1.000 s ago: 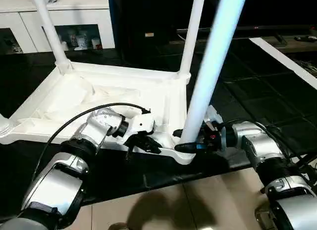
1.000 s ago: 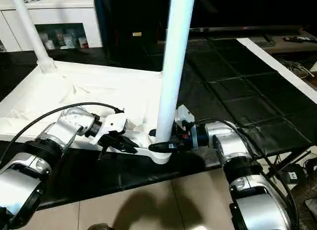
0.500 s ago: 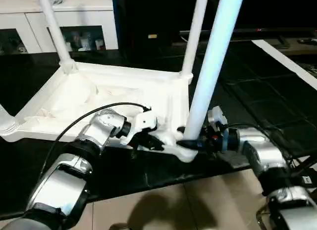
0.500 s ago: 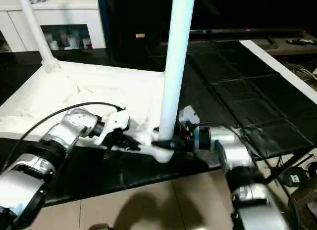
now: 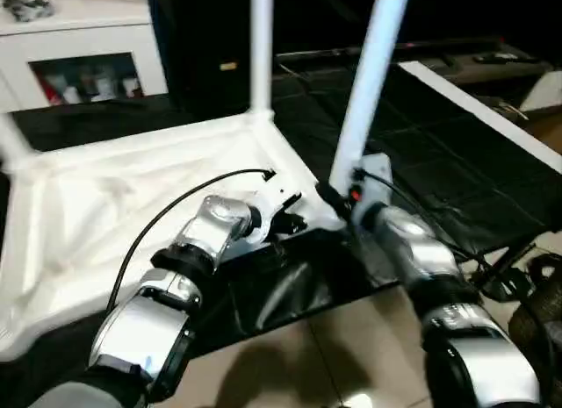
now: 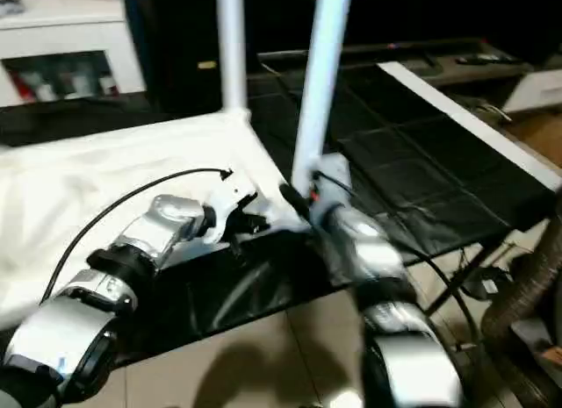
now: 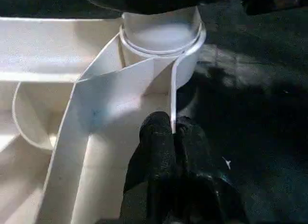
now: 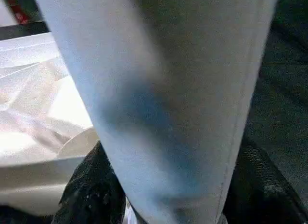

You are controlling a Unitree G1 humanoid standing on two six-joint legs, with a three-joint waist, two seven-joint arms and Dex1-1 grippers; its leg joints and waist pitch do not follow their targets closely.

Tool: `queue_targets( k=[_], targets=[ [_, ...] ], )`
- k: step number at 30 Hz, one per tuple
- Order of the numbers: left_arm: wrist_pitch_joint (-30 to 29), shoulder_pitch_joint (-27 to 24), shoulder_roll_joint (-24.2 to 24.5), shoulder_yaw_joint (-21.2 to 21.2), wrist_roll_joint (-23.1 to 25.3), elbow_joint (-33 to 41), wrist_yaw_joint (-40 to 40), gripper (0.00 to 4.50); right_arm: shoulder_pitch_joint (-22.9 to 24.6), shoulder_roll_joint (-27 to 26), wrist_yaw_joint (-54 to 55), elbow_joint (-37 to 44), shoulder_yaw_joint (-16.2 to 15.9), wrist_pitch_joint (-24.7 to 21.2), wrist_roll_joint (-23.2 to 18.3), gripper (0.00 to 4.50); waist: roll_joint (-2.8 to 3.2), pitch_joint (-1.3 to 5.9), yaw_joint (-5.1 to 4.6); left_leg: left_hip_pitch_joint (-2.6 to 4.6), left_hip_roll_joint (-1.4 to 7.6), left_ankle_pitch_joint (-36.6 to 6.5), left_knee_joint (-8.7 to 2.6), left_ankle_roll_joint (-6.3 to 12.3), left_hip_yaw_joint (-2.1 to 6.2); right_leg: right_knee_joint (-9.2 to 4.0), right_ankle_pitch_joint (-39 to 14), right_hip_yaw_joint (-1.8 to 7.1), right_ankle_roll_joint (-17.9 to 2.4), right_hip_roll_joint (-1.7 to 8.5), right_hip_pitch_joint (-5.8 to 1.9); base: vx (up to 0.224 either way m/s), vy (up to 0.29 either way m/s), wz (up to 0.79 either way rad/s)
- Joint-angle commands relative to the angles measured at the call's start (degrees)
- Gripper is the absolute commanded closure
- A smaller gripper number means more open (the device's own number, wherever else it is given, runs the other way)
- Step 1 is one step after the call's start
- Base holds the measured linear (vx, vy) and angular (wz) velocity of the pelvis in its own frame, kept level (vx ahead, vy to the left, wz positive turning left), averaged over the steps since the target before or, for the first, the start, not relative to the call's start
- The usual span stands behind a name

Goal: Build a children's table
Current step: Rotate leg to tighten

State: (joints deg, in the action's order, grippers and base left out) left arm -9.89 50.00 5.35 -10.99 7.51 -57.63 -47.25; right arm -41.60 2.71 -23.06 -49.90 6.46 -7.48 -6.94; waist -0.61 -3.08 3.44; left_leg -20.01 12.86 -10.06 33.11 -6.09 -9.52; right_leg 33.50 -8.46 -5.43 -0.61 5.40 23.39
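Your children's table (image 5: pixel 132 197) lies upside down on the black mat (image 5: pixel 457 153), its ribbed underside facing up and its legs standing upward from the corners. The near leg (image 5: pixel 369 75) rises from the corner socket closest to you, and a far leg (image 5: pixel 261 48) stands behind it at the next corner. Your left gripper (image 7: pixel 175 137) sits at the near rim of the upturned top, just beside that corner socket (image 7: pixel 161 36); in the left wrist view its two black fingers (image 7: pixel 156 142) are pressed close together with a thin white rib of the frame pinched between them, one finger inside the frame and the other outside it. Your right gripper (image 5: pixel 338 197) is at the base of the near leg, coming in from the opposite side of the corner. In the right wrist view the leg (image 8: pixel 163 98) stands between the two black fingers (image 8: pixel 91 185), one on each side and both touching it, so the fingers are clamped around the leg just above the socket. A white cabinet (image 5: pixel 79 48) with a glass door stands at the back, well apart from the table.
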Motion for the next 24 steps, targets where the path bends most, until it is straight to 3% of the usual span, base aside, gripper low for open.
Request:
queue_targets(
  k=[1,2,5,6,9,13,14,24],
  targets=[
    [1.6,1.9,-3.4,-0.3,-0.8,1.9,0.7,4.5,0.6,-6.0,-3.2,-2.9,-3.4,-2.4,-1.0,2.44,-0.12,3.89,0.48,-0.17,-0.28,-15.4,-4.08,2.29,-0.43,-4.6,-22.2,2.01,-9.6,2.57,-2.78,0.0,0.0,0.0],
    [1.8,1.8,-3.0,-0.3,-0.7,1.9,0.4,4.5,0.8,-5.8,-3.7,-2.7,-3.5,-2.2,-0.8,1.88,-0.37,3.92,0.53,-0.27,-0.29,-14.5,-4.05,2.62,-0.53,-4.29,-20.2,2.08,-10.4,2.54,-2.96,0.0,0.0,0.0],
    [2.7,1.3,-1.5,-1.0,-0.1,2.0,-0.9,4.5,1.4,-4.8,-5.4,-2.8,-3.8,-0.8,0.2,1.69,-0.33,3.9,0.58,-0.38,-0.31,-13.7,-4.07,3.15,-0.62,-4.2,-19.0,2.13,-11.1,2.64,-3.19,0.0,0.0,0.0],
    [3.2,1.0,-0.9,-1.3,0.1,2.0,-1.7,4.5,1.9,-4.1,-6.4,-2.5,-4.1,0.1,0.6,1.39,-0.38,3.91,0.59,-0.33,-0.31,-13.7,-4.04,3.17,-0.67,-4.24,-19.1,2.15,-11.1,2.65,-3.19,0.0,0.0,0.0],
    [5.2,-0.1,1.6,-2.5,0.6,2.1,-5.1,4.5,3.9,-0.6,-10.8,-1.2,-5.0,4.5,1.1,1.19,-0.38,4.03,0.76,-0.34,-0.2,-13.0,-4.01,3.59,-0.68,-4.03,-17.5,2.18,-11.6,2.75,-3.35,0.0,0.0,0.0],
    [7.3,-0.8,4.2,-3.5,1.3,1.8,-9.2,4.5,8.0,5.2,-21.8,3.7,-5.4,5.9,-0.9,0.89,-0.26,4.16,1.04,-0.39,-0.15,-11.2,-3.81,4.84,-0.83,-3.62,-13.9,2.31,-12.6,2.6,-3.55,0.0,0.0,0.0],
    [8.0,-0.9,4.7,-3.7,1.4,1.8,-10.1,4.5,8.8,6.4,-24.1,4.8,-5.3,6.0,-1.5,0.77,-0.3,4.24,1.48,-0.38,-0.05,-10.0,-3.7,5.67,-0.86,-3.37,-11.6,2.31,-13.3,2.47,-3.61,0.0,0.0,0.0],
    [14.7,-2.2,10.0,-6.7,0.9,2.3,-24.5,4.5,13.0,19.9,-47.0,11.3,-5.9,5.7,-5.4,0.04,-0.51,4.15,3.06,-0.31,0.1,-10.6,-3.41,6.15,-1.16,-3.39,-12.7,2.21,-14.0,2.41,-3.6,0.0,0.0,0.0]
  ],
)
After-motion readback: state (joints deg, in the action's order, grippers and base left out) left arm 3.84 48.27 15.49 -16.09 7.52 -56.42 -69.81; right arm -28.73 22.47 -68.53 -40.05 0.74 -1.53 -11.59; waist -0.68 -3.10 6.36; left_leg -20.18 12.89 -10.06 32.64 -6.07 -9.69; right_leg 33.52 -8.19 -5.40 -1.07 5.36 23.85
